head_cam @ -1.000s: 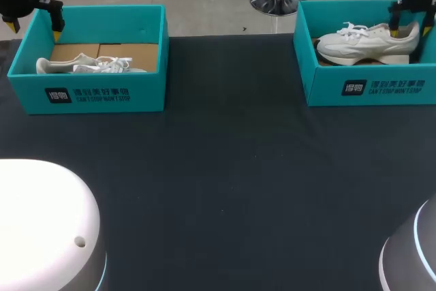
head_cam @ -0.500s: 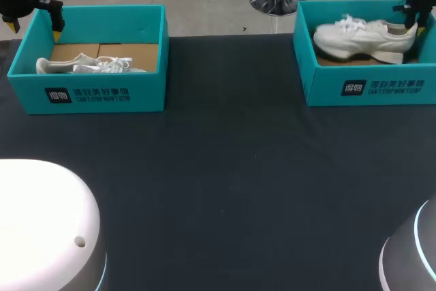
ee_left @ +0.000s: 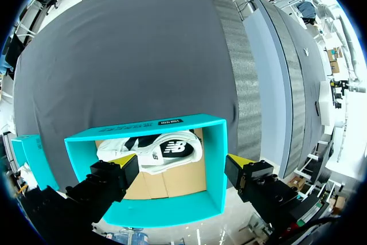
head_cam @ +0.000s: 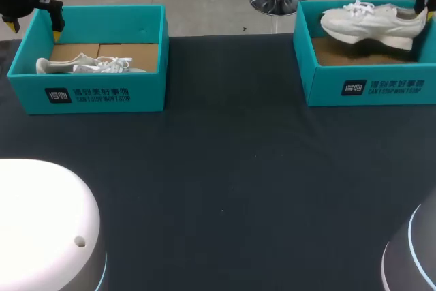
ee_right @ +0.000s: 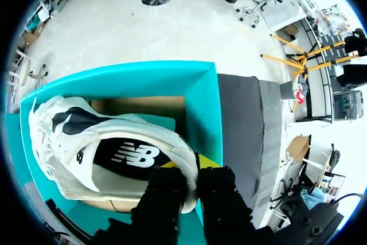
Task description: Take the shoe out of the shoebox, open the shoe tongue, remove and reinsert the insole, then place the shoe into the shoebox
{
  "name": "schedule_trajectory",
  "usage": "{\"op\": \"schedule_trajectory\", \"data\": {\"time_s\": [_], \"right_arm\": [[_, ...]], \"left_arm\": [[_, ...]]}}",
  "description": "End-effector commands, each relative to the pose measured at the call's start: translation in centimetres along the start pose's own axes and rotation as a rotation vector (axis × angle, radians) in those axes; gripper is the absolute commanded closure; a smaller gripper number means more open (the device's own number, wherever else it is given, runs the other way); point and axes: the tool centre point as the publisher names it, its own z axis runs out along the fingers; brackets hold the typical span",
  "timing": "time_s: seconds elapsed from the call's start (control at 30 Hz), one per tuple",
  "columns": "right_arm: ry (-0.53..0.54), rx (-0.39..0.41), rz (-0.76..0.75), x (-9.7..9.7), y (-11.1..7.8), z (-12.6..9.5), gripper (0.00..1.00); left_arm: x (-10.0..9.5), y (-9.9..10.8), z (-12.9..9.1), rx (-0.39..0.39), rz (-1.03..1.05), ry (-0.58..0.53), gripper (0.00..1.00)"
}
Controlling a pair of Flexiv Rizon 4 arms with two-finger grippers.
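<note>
A white sneaker [head_cam: 368,22] hangs inside the right teal shoebox [head_cam: 368,88], toe pointing left. My right gripper [head_cam: 420,10] holds it at the heel. In the right wrist view that gripper [ee_right: 190,171] is shut on the heel collar of the sneaker [ee_right: 86,153], with the box's wall [ee_right: 172,78] below and ahead. A second white shoe [head_cam: 88,66] stands upright in the left teal shoebox [head_cam: 95,93]. My left gripper [head_cam: 34,28] stands open over that box's far left corner. Under the left gripper [ee_left: 180,162] are the shoe [ee_left: 166,150] and the box's far wall.
The two boxes stand at the far left and far right of the dark tablecloth [head_cam: 225,168]. The cardboard floor [head_cam: 361,52] of the right box shows under the lifted sneaker.
My right gripper shut on the sneaker's heel and raised it from the floor of the right box. The left arm kept still.
</note>
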Motion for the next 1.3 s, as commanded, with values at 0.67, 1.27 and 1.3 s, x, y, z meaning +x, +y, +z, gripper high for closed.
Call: {"op": "schedule_trajectory", "data": {"time_s": [0.67, 1.27, 1.3], "right_arm": [[-0.201, -0.089, -0.11, -3.1, -0.8, -17.8, 1.0], [-0.199, -0.099, -0.078, -1.7, -3.9, -18.6, 1.0], [-0.195, -0.103, -0.064, -1.0, -5.4, -19.0, 1.0]], "left_arm": [[0.0, -0.1, -0.1, -0.002, 0.0, 0.002, 0.0], [0.0, -0.1, -0.1, -0.002, 0.0, 0.002, 0.0], [0.0, -0.1, -0.1, -0.002, 0.0, 0.002, 0.0]]}}
